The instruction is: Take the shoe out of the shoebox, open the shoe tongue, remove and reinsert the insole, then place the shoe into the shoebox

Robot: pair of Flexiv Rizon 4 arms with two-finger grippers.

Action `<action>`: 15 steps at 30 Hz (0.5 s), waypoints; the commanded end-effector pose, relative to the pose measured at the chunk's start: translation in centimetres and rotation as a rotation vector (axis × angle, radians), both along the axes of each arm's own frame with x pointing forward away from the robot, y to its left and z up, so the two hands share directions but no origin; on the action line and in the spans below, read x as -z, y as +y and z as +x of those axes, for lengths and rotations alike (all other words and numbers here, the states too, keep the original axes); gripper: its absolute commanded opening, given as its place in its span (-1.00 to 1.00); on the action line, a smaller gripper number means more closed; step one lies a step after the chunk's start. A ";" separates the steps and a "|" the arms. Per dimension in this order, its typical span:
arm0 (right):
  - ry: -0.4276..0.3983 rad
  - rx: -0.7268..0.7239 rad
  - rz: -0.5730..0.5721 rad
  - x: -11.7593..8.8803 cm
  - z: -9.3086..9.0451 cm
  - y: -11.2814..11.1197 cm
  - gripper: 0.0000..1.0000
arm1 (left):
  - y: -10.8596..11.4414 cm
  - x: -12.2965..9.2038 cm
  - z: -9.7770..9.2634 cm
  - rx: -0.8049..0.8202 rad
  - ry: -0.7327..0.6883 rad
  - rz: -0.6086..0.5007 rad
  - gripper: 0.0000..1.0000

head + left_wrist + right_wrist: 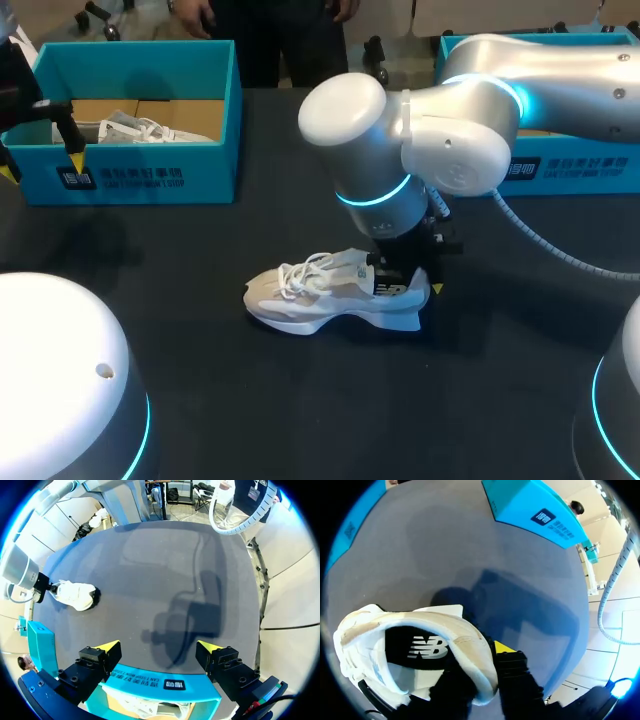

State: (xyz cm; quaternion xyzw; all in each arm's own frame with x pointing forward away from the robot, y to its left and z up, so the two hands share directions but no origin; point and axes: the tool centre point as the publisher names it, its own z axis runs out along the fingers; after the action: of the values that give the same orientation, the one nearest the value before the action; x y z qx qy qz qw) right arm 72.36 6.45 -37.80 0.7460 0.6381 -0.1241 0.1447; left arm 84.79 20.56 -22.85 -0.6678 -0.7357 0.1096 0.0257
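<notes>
Wide black table [200, 330], and the robot's big right arm [480, 110] sweeps in over the middle of it. Far left stands the teal shoebox [150, 170], open-topped, with another shoe [140, 130] lying inside. A second teal box [580, 170] sits behind the right arm.

The shoe [330, 295] is out of the box, upright on its sole mid-table, toe pointing left. The right claw [482, 662] has it by the heel collar, its grip loosening, with one finger outside and the other down inside. I'd say that grip is releasing the shoe while its mouth faces up for the tongue and insole work.

The left claw [159, 647] hangs spread wide over the shoebox's near wall, holding nothing and well apart from the shoe. It looks parked clear of the action.
</notes>
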 end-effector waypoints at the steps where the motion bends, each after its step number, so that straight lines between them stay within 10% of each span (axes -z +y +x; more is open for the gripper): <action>1: -0.010 0.007 0.008 -0.6 -0.2 0.0 -0.25 | 0.0 0.0 0.0 0.000 -0.001 0.002 1.00; 15: -0.050 -0.012 0.033 -4.3 -0.4 0.9 0.48 | 0.0 0.0 0.0 0.000 -0.001 0.002 1.00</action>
State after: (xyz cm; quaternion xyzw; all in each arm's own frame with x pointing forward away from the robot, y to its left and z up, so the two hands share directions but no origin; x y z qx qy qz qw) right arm 72.33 7.60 -34.66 0.7486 0.6385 -0.1007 0.1476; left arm 84.79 20.57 -22.85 -0.6678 -0.7358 0.1096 0.0257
